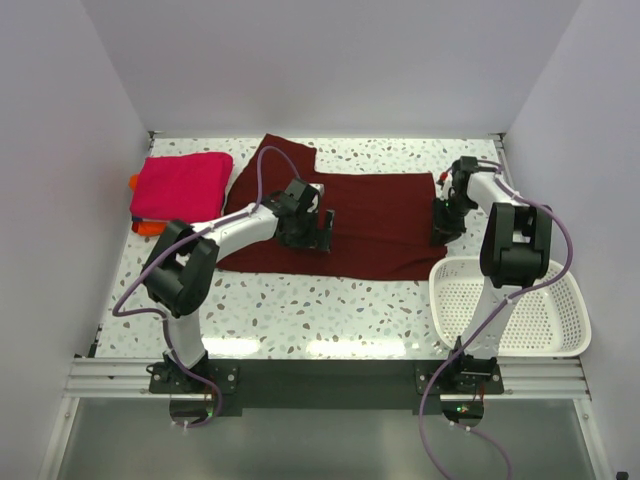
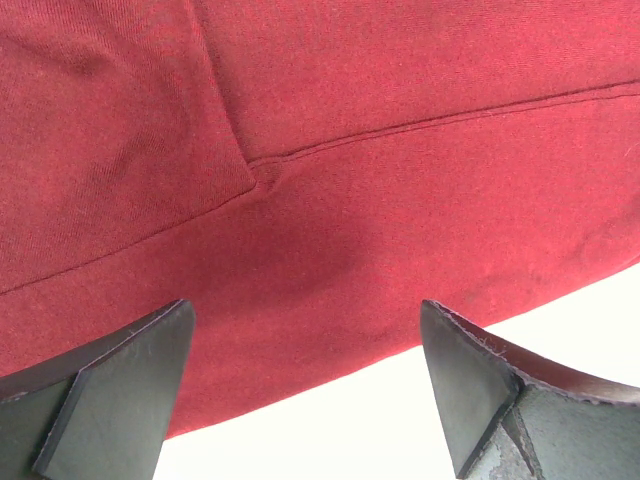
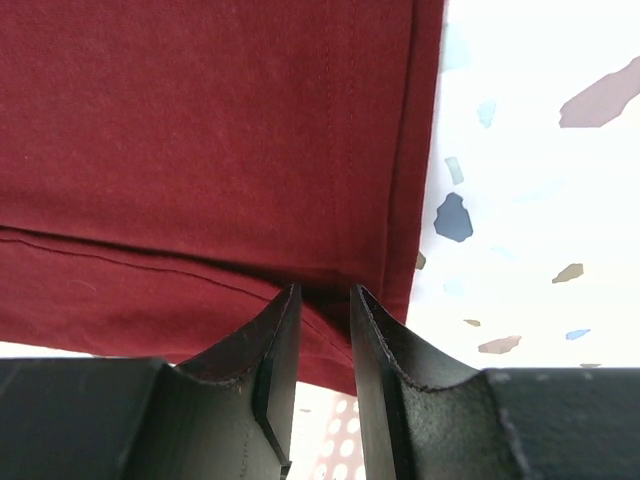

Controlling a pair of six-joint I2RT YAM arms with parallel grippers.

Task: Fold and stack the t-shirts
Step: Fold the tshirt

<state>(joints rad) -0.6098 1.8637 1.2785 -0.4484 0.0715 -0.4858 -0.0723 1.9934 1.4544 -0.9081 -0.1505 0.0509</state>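
Observation:
A dark maroon t-shirt (image 1: 375, 222) lies partly folded across the middle of the table, one sleeve pointing to the back. My left gripper (image 1: 322, 230) hovers over its front left part, near the sleeve seam, fingers wide open and empty (image 2: 305, 312); the maroon cloth (image 2: 400, 190) and its front edge lie under them. My right gripper (image 1: 443, 232) is low at the shirt's right hem corner (image 3: 400, 250). Its jaws (image 3: 326, 290) stand a narrow gap apart, tips down at the cloth, with nothing clearly pinched. A folded magenta-pink t-shirt (image 1: 182, 185) rests on an orange one (image 1: 142, 226) at the back left.
A white slotted basket (image 1: 505, 305) sits at the front right, just beside the shirt's right front corner and under my right arm. The speckled tabletop (image 1: 320, 310) runs along the front, white walls on three sides.

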